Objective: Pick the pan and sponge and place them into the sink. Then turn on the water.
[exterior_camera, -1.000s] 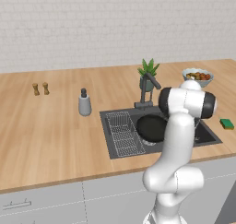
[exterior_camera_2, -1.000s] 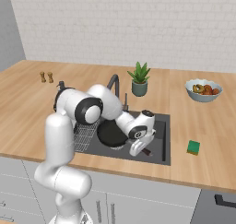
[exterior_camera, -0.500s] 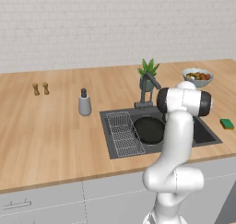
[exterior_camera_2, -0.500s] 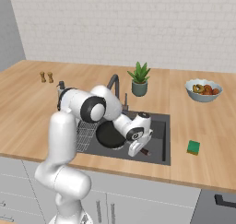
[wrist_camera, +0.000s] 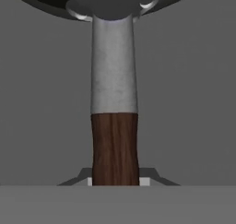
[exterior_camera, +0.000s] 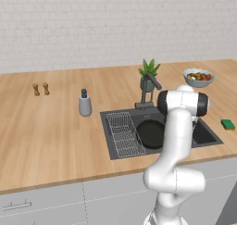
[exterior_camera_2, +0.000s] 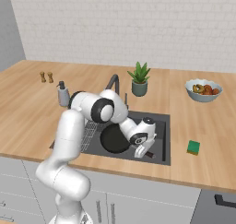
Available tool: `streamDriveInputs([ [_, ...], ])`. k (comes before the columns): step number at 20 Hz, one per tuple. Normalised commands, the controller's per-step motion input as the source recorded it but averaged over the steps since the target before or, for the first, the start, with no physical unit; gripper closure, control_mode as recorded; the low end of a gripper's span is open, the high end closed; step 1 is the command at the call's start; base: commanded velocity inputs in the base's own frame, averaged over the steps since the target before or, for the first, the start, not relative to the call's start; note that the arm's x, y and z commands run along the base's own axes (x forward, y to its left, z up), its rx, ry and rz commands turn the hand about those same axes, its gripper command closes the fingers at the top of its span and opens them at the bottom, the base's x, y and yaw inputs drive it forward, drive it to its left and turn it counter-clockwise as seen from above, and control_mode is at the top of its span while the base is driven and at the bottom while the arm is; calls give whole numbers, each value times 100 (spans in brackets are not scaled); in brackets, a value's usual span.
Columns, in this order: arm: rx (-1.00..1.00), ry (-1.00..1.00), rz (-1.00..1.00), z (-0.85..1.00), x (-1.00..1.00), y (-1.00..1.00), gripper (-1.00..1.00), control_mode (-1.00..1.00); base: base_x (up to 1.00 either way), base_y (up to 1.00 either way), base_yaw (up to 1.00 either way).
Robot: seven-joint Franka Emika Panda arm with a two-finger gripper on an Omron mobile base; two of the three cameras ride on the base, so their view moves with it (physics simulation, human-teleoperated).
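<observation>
Pincer (exterior_camera_2: 144, 150) is seen low in the sink (exterior_camera_2: 162, 126), jaws pressed together on the brown wooden handle of the pan (exterior_camera_2: 113, 139); in the hand view the handle (wrist_camera: 115, 149) runs straight up from betw. the tips to the steel neck and black bowl. Pan bowl lies just beyond the pincer, over the basin floor, beside the wire rack section; whether it is already resting there can't be told.

Risks, as judged:
- If jaws are opened w/ the pan not fully down, it could be dropped and tipped vs. the basin wall.
- Handle is pinched partway along, so the heavy bowl could be swung on the grip if lifted or twisted.
- On retreat, the faucet (exterior_camera_2: 113, 81) behind the pincer could be clipped by wrist or elbow.
- Sponge (exterior_camera_2: 193, 147) is left on the worktop to the pincer's right, well apart; it could be forgotten, or nudged when approached.
- No water is seen at the spout.

Surface & room: light wooden worktop (exterior_camera_2: 27, 108) carries, beyond the pincer, a potted plant (exterior_camera_2: 139, 79); far right, a fruit bowl (exterior_camera_2: 203, 90); to the left, a soap dispenser (exterior_camera_2: 63, 95) and two small shakers (exterior_camera_2: 46, 76). White brick wall behind, grey cabinets below.
</observation>
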Motion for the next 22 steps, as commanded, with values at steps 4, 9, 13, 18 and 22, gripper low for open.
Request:
streamDriveInputs([
  [4, 0, -1, 0, -14, 0, -28, 100, -100, 0, 0, 0],
  [9, 0, 0, 0, -5, 0, -1, -100, -100, 0, 0, 0],
  [13, 0, -1, 0, 7, 0, 0, -100, -100, 0, 0, 0],
  [18, 0, -2, -1, 50, 0, -4, -100, -100, 0, 0, 0],
  [22, 0, 0, -9, 91, 0, 0, -100, -100, 0, 0, 0],
])
